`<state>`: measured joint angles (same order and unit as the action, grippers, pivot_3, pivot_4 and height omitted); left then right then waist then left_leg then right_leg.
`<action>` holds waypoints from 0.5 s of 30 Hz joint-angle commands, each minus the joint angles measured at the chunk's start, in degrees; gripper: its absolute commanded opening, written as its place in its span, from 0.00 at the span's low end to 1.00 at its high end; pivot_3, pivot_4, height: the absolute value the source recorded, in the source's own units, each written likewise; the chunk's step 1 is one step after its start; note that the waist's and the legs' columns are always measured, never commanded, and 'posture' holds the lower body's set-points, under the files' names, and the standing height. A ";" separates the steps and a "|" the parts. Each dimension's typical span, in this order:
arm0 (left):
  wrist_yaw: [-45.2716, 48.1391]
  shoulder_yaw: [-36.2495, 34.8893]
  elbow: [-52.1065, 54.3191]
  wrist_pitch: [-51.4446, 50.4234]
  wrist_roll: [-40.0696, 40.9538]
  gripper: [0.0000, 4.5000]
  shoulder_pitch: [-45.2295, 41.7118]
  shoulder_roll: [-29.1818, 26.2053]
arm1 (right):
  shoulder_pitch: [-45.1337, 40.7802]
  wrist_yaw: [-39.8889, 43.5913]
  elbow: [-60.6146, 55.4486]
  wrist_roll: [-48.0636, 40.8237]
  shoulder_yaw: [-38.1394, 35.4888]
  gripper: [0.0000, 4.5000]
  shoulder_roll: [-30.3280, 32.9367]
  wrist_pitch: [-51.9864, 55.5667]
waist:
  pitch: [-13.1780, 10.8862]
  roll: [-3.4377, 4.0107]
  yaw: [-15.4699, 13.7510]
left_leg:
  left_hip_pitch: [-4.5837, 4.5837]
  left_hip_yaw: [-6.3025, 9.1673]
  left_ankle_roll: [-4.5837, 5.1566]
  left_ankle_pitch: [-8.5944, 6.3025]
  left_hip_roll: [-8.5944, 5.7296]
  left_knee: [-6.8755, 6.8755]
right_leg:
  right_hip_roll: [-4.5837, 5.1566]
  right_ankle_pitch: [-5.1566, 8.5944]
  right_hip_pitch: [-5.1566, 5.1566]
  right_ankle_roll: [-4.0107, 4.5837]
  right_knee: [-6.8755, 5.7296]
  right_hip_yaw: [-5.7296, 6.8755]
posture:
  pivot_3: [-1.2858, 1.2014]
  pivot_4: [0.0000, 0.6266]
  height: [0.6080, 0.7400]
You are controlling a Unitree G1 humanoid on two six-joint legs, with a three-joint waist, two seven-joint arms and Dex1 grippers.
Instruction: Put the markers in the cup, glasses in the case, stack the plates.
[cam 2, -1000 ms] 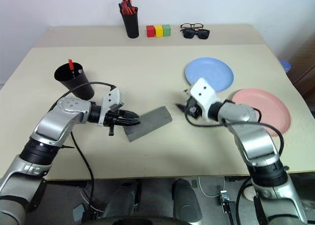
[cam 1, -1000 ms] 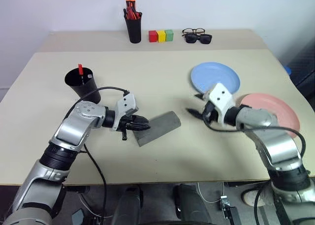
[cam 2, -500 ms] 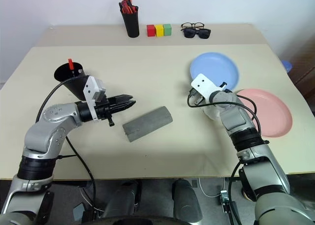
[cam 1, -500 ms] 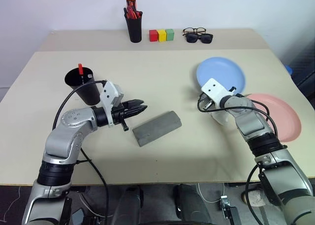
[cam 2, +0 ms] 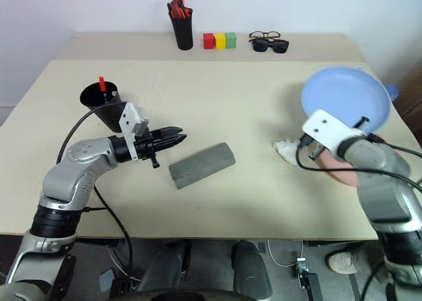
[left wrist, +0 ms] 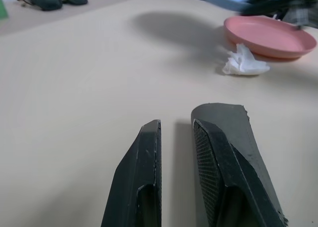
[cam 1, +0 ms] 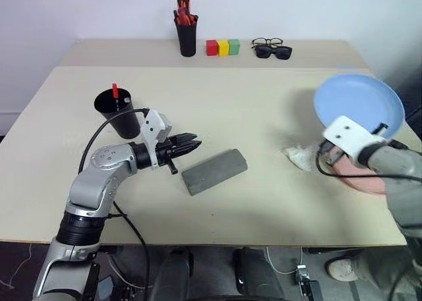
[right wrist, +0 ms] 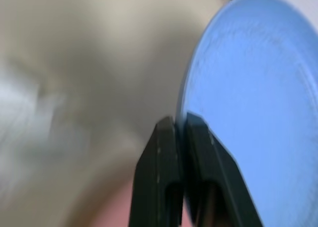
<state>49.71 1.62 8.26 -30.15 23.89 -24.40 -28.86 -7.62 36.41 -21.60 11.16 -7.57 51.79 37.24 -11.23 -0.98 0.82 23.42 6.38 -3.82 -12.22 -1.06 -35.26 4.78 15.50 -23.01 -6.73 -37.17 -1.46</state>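
Light blue plastic, round: that plate (cam 1: 358, 105) is raised clear of the beige bench (cam 1: 231, 116) at my right, tilted, with my right jaws (right wrist: 182, 130) clenched on its rim. Directly beneath it lies the pink round plastic plate (left wrist: 268, 36), flat on the bench near the right edge and partly covered by my right arm in the head views. A crumpled white tissue (cam 1: 301, 157) rests on the bench just beside the pink plate, on its inner side. My left jaws (cam 1: 189, 144) hang above the bench, pointing toward the right, nearly shut with a narrow gap and grasping nothing. Near them, apart and not touching, lies the grey rectangular hard spectacle case (cam 1: 214, 171), closed, set at a slant at the middle of the bench. Behind my left forearm stands the wide tapered matte black cup (cam 1: 117, 110), upright, with the red-capped slim marker (cam 1: 115, 90) standing in it; a second marker I cannot make out. Along the far strip of the bench stand a narrow black pen holder (cam 1: 187, 37) filled with orange-red-capped markers, then a row of red, yellow and green blocks (cam 1: 223, 47), then the thin wire-framed round-lens glasses (cam 1: 266, 43) lying just behind thick black sunglasses (cam 1: 274, 51), touching or nearly so.
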 commanded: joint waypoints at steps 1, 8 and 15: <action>1.06 1.33 -2.85 3.26 -0.98 0.23 -3.05 1.18 | 3.54 2.40 -6.43 -2.56 -5.43 0.23 0.46 3.64 | 0.00 0.01 0.48 | -0.04 -0.02 0.00 0.00 0.01 -0.01 | -0.01 0.00 0.01 0.00 -0.01 -0.01 | 0.52 0.24 1.00; 1.03 2.20 -5.51 5.08 -2.36 0.23 -4.23 2.30 | 2.45 3.39 -11.15 -10.73 -0.76 0.66 -8.02 5.09 | 0.01 0.03 1.56 | -0.11 0.01 0.00 0.00 0.07 0.01 | -0.07 0.00 0.08 0.01 -0.03 -0.02 | 0.52 0.24 1.00; -0.95 -0.52 -0.04 2.98 -1.32 0.23 1.00 -0.17 | -0.84 -5.60 1.35 -2.85 8.52 0.54 -10.23 -0.06 | 0.00 0.02 1.46 | -0.09 0.01 0.00 0.00 0.03 -0.01 | -0.01 0.00 0.09 0.01 -0.01 -0.01 | 0.52 0.24 1.00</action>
<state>49.36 3.19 5.12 -26.70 21.86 -24.21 -27.93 -7.19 33.93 -22.09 5.44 1.30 41.36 39.05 -11.23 -0.96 2.28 23.33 6.39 -3.82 -12.21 -1.04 -35.27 4.78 15.50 -22.93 -6.72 -37.18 -1.47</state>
